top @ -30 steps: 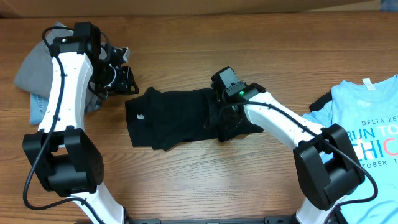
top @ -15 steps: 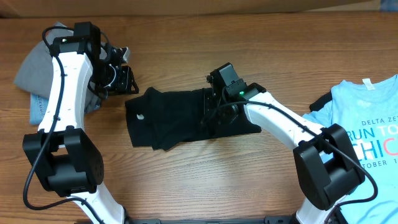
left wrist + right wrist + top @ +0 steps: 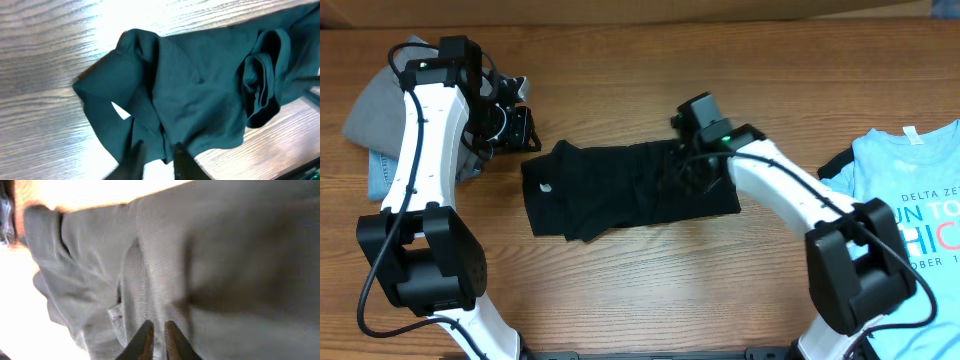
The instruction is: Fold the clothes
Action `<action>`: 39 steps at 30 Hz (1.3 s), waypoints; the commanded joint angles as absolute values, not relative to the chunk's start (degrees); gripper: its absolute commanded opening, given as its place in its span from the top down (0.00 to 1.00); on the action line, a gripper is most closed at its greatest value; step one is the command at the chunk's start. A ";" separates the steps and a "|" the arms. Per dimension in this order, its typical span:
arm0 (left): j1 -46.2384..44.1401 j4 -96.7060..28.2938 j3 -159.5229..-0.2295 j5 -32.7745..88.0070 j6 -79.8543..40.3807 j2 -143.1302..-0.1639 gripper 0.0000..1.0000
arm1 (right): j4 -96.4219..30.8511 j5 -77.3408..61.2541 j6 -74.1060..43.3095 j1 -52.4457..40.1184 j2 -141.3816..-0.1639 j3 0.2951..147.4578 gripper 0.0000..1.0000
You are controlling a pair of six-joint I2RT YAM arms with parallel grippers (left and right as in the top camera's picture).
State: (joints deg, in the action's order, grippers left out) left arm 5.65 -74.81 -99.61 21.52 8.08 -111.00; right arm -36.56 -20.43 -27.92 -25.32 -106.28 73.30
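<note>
Garment under work: one black short-sleeved cotton T-shirt [image 3: 610,190], lying at the centre of the brown wood-grain table [image 3: 620,290]. It is partly folded into a rough rectangle with its long side running 9 to 3 o'clock. The 6 o'clock edge is uneven, and ridges of gathered cloth cross the surface. A small white chest logo [image 3: 544,187] shows near the 9 o'clock end.

Count:
- Black T-shirt: one.
- Arms: two.
- Other garments: one crumpled grey cloth garment [image 3: 368,112] at 10 o'clock, a strip of blue fabric [image 3: 378,178] under it, and one light blue printed T-shirt [image 3: 905,180] at 3 o'clock.

Tool state:
- Left gripper [image 3: 156,146]: at the shirt's 10 o'clock corner, fingers a small gap apart over the cloth edge. Whether cloth is pinched cannot be told.
- Right gripper [image 3: 158,324]: over the shirt's 2 o'clock portion, fingers close together with a narrow slit. A grip on the cloth cannot be confirmed.

Limits of view:
- The right arm covers part of the shirt.
- The light blue T-shirt is cut off at the frame edge, so its print reads only in fragments.
- The right wrist view is washed out and blurred.
</note>
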 commanded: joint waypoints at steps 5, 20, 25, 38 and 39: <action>5.56 -74.24 -100.66 22.57 9.02 -109.97 0.85 | -39.99 -20.47 -28.80 -21.78 -103.02 74.52 0.96; 5.54 -74.04 -100.66 22.59 8.99 -109.97 0.85 | -23.83 -36.80 -31.11 -29.67 -109.32 68.55 0.96; 5.54 -75.33 -100.66 22.50 9.04 -109.97 0.80 | -25.41 -37.56 -27.24 -30.55 -108.29 71.81 0.96; 2.92 -73.49 -99.57 37.54 14.96 -110.15 0.66 | -39.64 -16.64 -31.20 -23.05 -102.87 75.92 0.95; 1.76 -72.82 -99.31 38.83 15.79 -110.26 0.68 | -41.67 -13.54 -34.13 -22.65 -102.87 75.92 0.95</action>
